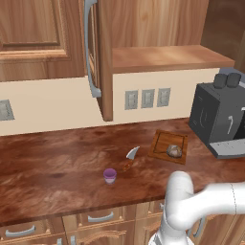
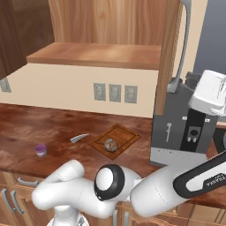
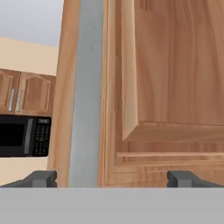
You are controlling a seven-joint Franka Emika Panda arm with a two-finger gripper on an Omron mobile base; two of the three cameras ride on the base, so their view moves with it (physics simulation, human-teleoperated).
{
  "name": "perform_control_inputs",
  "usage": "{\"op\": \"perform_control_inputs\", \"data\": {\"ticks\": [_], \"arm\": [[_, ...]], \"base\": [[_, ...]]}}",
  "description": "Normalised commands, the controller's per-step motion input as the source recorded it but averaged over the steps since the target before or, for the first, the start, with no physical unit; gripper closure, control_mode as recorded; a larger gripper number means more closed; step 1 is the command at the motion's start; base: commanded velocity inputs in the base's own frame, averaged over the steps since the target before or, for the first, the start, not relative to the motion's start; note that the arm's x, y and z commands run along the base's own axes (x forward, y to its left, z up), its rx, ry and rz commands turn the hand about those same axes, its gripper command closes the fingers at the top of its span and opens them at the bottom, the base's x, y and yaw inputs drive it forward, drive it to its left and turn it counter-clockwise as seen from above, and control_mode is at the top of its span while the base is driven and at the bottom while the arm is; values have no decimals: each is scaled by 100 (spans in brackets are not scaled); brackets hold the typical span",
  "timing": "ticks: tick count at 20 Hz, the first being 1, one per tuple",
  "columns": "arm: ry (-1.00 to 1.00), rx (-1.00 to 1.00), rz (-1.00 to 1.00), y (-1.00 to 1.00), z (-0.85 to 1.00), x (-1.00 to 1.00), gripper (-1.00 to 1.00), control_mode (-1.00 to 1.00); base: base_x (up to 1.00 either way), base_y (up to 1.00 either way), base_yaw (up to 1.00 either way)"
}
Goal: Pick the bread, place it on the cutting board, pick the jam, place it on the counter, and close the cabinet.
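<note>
Far to the left of the pincer and well below it, the jam stands upright on the tabletop, near the front edge, touching nothing else. Closer to the pincer's side, a knife lies flat on the tabletop between the jar and the cutting board, apart from both. The board lies further right, also well below the pincer, and the bread sits on it, towards the corner nearest the robot. Three wall sockets sit in the pale wall behind the board, under a plain wooden shelf.

The cabinet has two doors swung open, one at each side, each edge-on in one base view, with a long grey bar handle on its outer face. In the right base view the arm reaches up just to the right of the right door, in front of a dark coffee machine that stands on the tabletop.

In the hand view the pincer is spread wide and holds nothing. It faces the door's panelled outer face from close by. The bar handle runs upright between the two fingertips, nearer the left one, and the raised panel of the door lies towards the right one. Whether the tips touch the door cannot be told. Far beyond the left tip a black microwave shows under distant cupboards.
</note>
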Motion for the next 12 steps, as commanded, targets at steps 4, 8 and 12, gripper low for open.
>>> {"op": "perform_control_inputs", "data": {"ticks": [4,8,12], "arm": [[0,0,0,15,0,-38,-100,-100],[0,0,0,41,0,-26,-100,-100],[2,0,-5,53,0,-9,-100,-100]], "base": [[0,0,0],[0,0,0],[0,0,0]]}}
